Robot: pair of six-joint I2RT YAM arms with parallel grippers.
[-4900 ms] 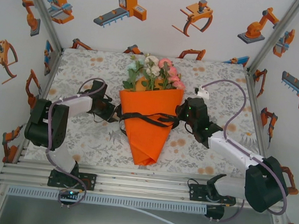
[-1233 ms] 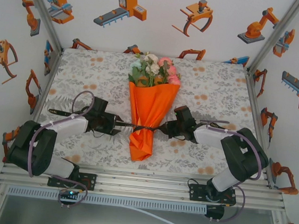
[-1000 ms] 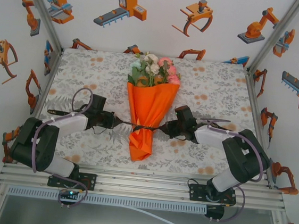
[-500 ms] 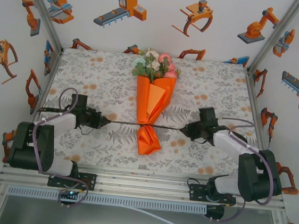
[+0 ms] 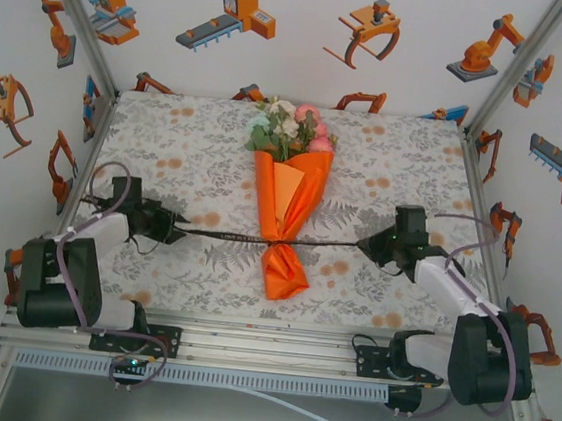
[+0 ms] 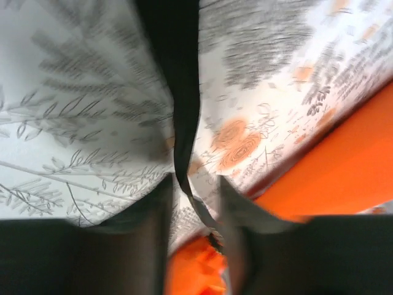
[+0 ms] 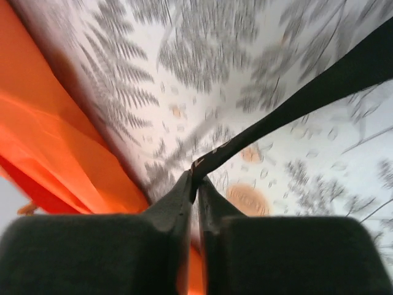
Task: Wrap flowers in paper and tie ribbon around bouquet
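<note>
The bouquet lies mid-table: an orange paper [image 5: 286,206] cone with the pink, white and green flowers [image 5: 290,126] at its far end. A black ribbon [image 5: 228,235] is cinched round the cone's narrow waist and stretches out left and right. My left gripper [image 5: 176,230] sits at the ribbon's left end; in the left wrist view its jaws [image 6: 195,184] stand apart with the ribbon [image 6: 181,123] running loose between them. My right gripper [image 5: 362,245] is on the right, its jaws [image 7: 196,178] pinched on the ribbon [image 7: 288,110] partway along, well out from the paper [image 7: 55,160].
A floral-print tablecloth [image 5: 406,173] covers the table. White walls with orange robot pictures close in the back and sides. An aluminium rail [image 5: 266,350] with both arm bases runs along the near edge.
Both grippers have pulled outward, away from the cone, drawing the ribbon tight and squeezing the paper narrower. The left jaws have parted from the ribbon.
</note>
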